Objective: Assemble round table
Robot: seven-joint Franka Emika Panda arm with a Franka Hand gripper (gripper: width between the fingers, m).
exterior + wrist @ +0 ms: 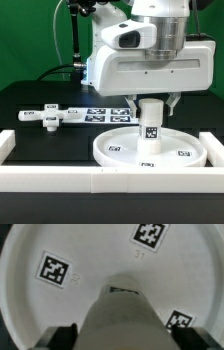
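Observation:
The large round rimmed disc (150, 149) lies flat on the black table near the front, tags on its face. The short cylindrical post (150, 121) stands upright at the disc's centre, a tag on its side. My gripper (150, 103) comes down from above and is shut on the post's upper part, fingers on both sides. In the wrist view the post (122, 314) runs down between my dark fingers (68, 336) toward the disc (90, 252). The cross-shaped base piece (52, 116) lies on the table at the exterior view's left.
The marker board (108, 113) lies behind the disc, partly hidden by the arm. A long white border rail (60, 178) runs along the front edge, with a short end piece (5, 145) at the exterior view's left and another (215, 150) at its right.

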